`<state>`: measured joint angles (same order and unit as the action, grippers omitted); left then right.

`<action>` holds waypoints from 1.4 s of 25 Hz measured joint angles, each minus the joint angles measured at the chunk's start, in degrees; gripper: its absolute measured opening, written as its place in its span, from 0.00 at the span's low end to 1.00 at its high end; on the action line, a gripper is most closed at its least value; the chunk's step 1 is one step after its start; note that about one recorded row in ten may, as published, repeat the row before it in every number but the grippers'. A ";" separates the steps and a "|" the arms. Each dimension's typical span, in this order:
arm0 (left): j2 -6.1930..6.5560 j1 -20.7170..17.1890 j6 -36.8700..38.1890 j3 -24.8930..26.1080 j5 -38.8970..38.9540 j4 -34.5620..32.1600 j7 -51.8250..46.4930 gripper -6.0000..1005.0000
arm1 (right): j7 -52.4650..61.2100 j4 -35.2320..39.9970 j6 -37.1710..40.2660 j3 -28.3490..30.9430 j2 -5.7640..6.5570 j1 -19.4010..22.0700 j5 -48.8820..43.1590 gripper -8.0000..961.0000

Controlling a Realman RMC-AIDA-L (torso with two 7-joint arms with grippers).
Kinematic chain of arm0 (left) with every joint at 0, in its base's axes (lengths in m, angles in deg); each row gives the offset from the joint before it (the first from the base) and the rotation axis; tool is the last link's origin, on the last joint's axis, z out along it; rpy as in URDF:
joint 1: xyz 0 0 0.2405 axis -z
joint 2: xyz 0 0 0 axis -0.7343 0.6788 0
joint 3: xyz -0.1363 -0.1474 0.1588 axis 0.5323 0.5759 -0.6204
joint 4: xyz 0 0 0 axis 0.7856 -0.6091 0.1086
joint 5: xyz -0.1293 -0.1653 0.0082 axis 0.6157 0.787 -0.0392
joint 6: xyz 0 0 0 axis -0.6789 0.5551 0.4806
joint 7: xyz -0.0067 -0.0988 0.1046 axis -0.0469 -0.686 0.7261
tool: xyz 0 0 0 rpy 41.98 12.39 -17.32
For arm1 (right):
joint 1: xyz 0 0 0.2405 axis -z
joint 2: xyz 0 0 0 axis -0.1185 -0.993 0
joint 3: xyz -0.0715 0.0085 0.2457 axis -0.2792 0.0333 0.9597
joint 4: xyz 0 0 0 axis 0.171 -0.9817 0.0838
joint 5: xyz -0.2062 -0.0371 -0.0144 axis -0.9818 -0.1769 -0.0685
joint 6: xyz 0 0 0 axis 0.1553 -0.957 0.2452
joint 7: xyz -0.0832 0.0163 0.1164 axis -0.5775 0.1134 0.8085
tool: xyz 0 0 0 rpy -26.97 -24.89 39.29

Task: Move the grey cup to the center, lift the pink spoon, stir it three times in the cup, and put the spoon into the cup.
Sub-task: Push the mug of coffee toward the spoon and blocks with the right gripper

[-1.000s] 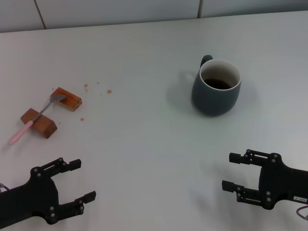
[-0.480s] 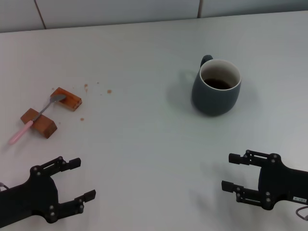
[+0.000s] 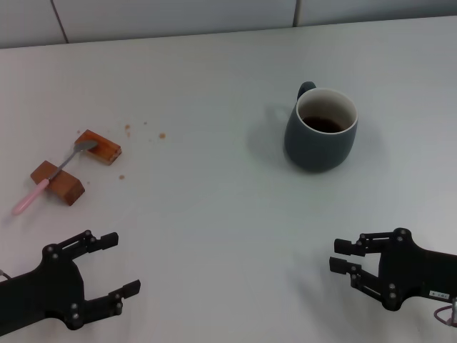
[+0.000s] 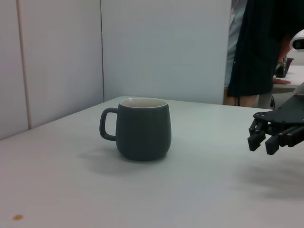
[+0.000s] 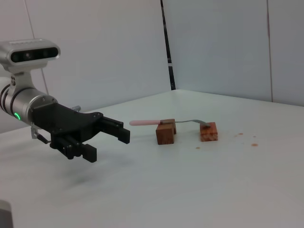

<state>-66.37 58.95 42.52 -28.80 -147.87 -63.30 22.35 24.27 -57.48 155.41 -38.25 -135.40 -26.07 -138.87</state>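
Note:
The grey cup (image 3: 321, 136) stands upright at the right of the white table, its handle turned to the far side and dark liquid inside; the left wrist view shows the cup (image 4: 142, 128) from the side. The pink spoon (image 3: 50, 179) lies across two wooden blocks at the far left, also seen as the spoon (image 5: 145, 122) in the right wrist view. My right gripper (image 3: 338, 256) is closing near the front edge, well short of the cup. My left gripper (image 3: 121, 264) is open at the front left, apart from the spoon.
The two brown wooden blocks (image 3: 98, 146) (image 3: 57, 183) carry the spoon. Small brown crumbs (image 3: 162, 135) dot the table near them. A tiled wall edge runs along the back. A person in dark clothes (image 4: 266, 47) stands beyond the table's right side.
The right gripper's fingers now appear closer together. Left gripper, cup and spoon have not moved.

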 joint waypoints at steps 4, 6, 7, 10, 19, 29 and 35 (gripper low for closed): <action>0.00 -0.07 0.09 0.03 0.05 -0.35 -0.20 0.79 | -0.76 -0.34 0.82 0.72 0.02 0.22 2.21 0.31; -0.01 -0.08 0.14 0.03 0.10 -0.37 -0.25 0.79 | -2.43 -0.80 2.15 0.83 0.13 1.01 6.36 0.24; -0.01 -0.08 0.16 0.03 0.11 -0.37 -0.27 0.79 | -3.41 -1.07 2.79 0.84 0.17 1.52 9.04 0.20; -0.01 -0.05 0.30 0.32 0.13 -0.39 -0.28 0.79 | -6.75 -1.84 3.74 1.33 0.21 3.32 18.69 0.11; -0.01 -0.09 2.33 3.15 0.14 -0.40 -0.14 0.79 | -14.45 -5.79 -6.56 6.64 0.00 1.89 33.98 0.06; -0.06 -0.03 2.55 3.19 0.12 -0.11 -0.26 0.79 | -23.69 -9.07 -25.17 5.47 -0.07 -5.86 33.07 0.06; -0.07 -0.02 2.55 3.25 0.12 0.01 -0.36 0.79 | -29.40 -12.26 -31.83 4.48 -0.14 -9.77 32.91 0.06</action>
<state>-66.45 58.93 45.08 -25.55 -147.75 -63.29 21.99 -5.13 -69.74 123.58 -33.77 -135.54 -35.84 -105.96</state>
